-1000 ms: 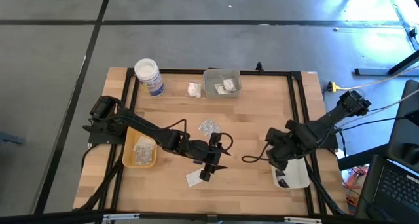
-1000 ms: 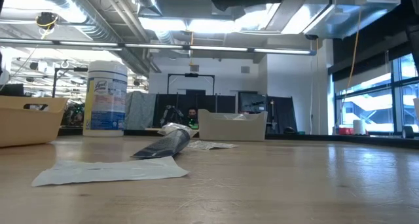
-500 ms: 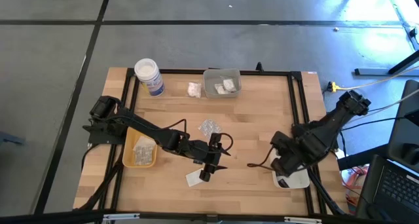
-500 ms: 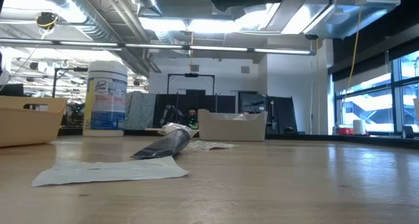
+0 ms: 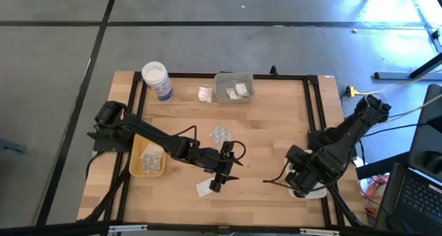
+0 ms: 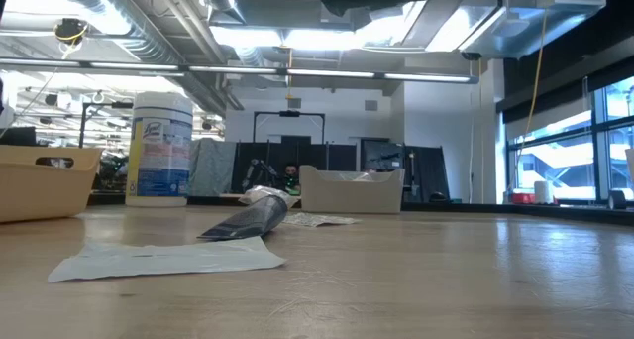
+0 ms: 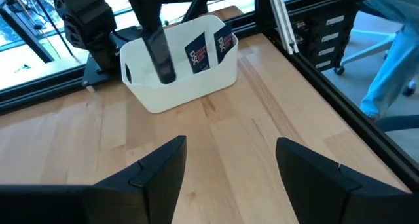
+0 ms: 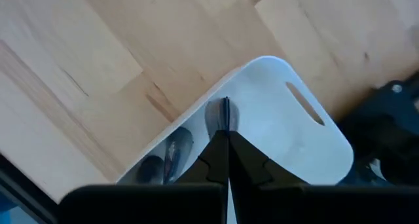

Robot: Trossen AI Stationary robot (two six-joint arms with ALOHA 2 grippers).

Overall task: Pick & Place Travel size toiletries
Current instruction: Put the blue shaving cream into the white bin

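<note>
Room: grey concrete floor with dark seams around the rig; the low view looks into a workshop hall with ceiling lights.
Counter: pale wooden counter [image 5: 276, 125] edged by a black metal frame.
Left arm: reaches from the left edge toward the counter's middle; the left end effector [image 5: 219, 177] has its fingers part open with nothing between them, just beside the flat white square sachet [image 5: 204, 188] at the near edge.
Right arm: comes in from the right edge; the right end effector [image 5: 298, 184] is fully closed on a thin dark flat packet [image 8: 226, 112], held above the white plastic tray [image 5: 315, 192].
White tray: near the right near corner; dark wedge packets [image 7: 208, 48] stand inside it.
Yellow tray: yellow plastic tray [image 5: 134, 169] at the left, with white packets inside.
Clear tray: clear plastic tray [image 5: 222, 94] at the far edge, with white lumpy packets inside.
Jar: big white jar with blue label [image 5: 157, 81] at the far left.
Loose items: white lumpy packet [image 5: 204, 94] just beside the clear tray; clear crinkly blister pack [image 5: 220, 133] near the middle; dark tube [image 6: 248, 220] lying beside the sachet.
</note>
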